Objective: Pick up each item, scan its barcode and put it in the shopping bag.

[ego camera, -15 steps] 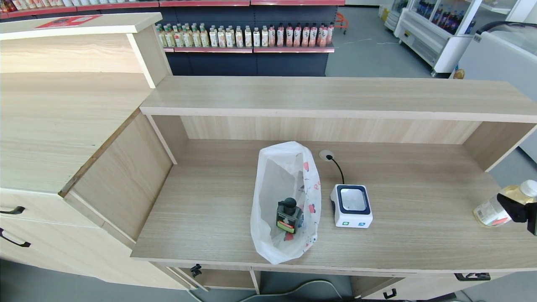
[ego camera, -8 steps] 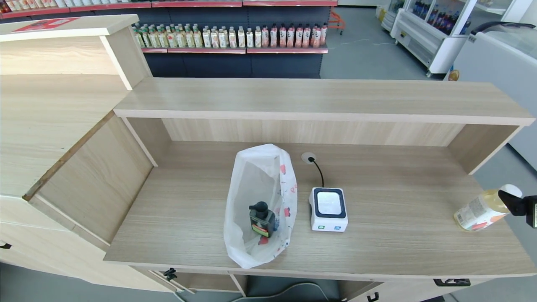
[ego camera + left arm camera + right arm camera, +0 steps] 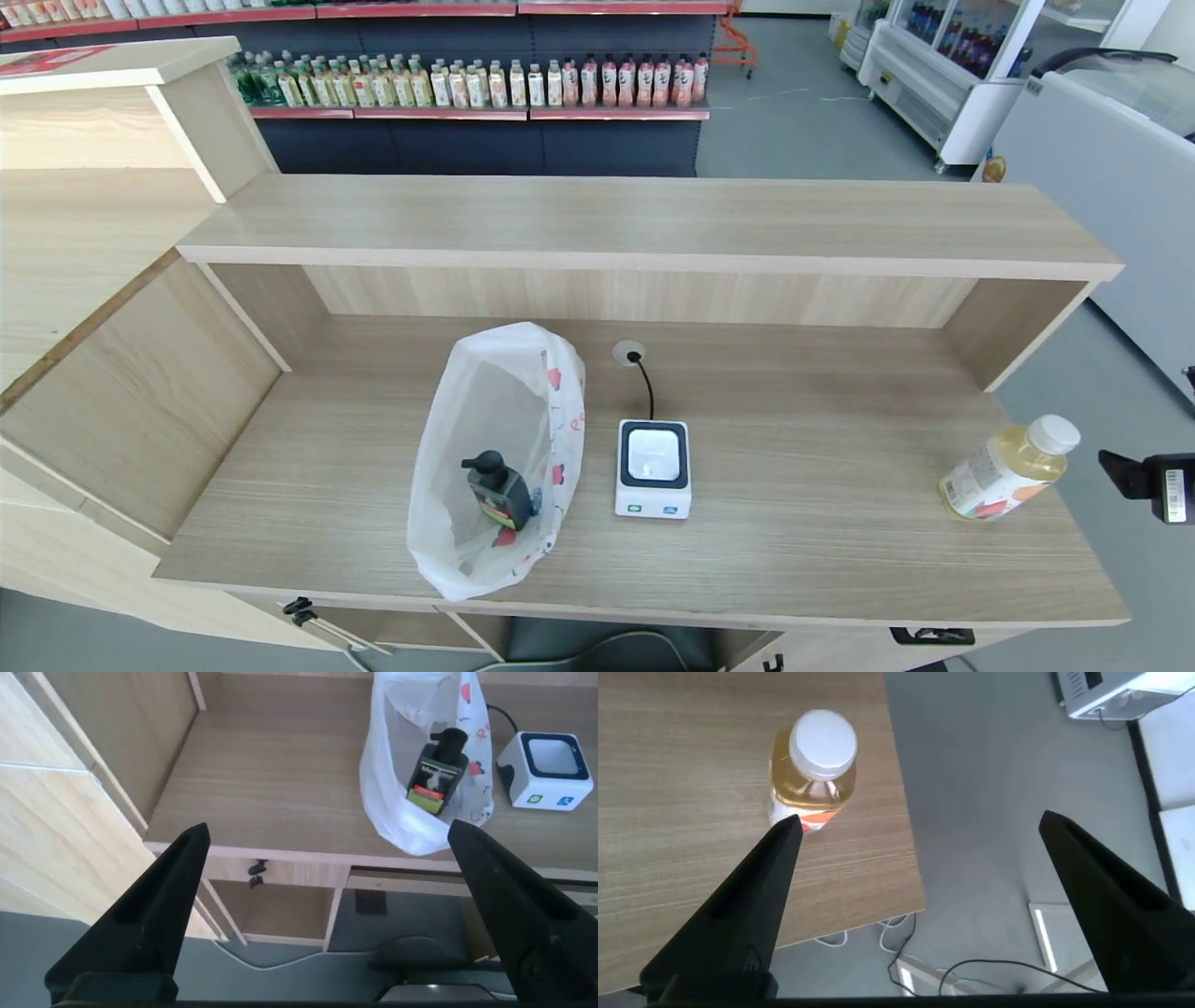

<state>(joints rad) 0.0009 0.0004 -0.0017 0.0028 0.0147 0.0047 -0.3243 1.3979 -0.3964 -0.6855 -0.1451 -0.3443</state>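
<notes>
Yellow drink bottle (image 3: 1008, 469) stood at the wooden counter's (image 3: 822, 551) right end
Right gripper (image 3: 920, 826) and left gripper (image 3: 327, 831) spread wide, empty, neither touching it; bag (image 3: 439, 523) beside scanner (image 3: 653, 467) held a pump bottle (image 3: 499, 490)

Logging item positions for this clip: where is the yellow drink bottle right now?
In the head view the yellow drink bottle stands at the right end of the counter, near its edge, far right of the scanner and apart from the right gripper.
</notes>
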